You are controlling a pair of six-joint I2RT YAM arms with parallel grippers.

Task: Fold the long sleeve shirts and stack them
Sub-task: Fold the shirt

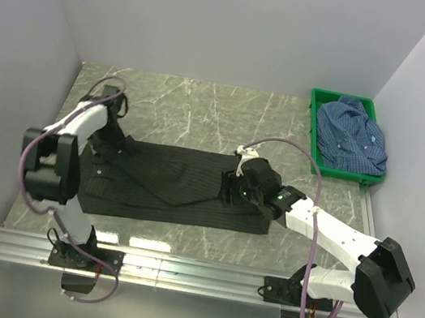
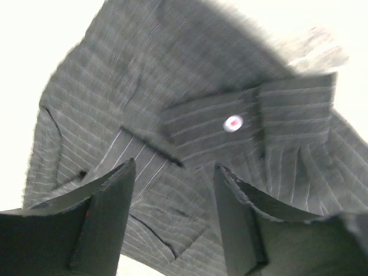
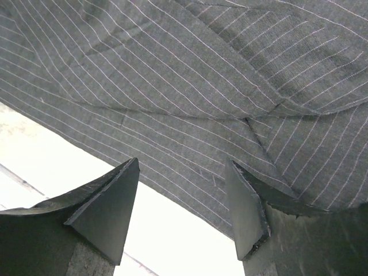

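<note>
Left gripper (image 2: 173,167) spread | right gripper (image 3: 183,165) spread | black shirt (image 1: 167,182) laid on grey marble table (image 1: 205,108) | white walls (image 1: 222,12)

The black shirt (image 1: 174,187), finely striped in white, lies spread flat across the lower middle of the top view on the table (image 1: 205,108), one part folded diagonally over its body. A small white button is at the left end. The blue shirt (image 1: 354,135), finely checked, sits crumpled in the green crate (image 1: 314,123) at the upper right.
</note>
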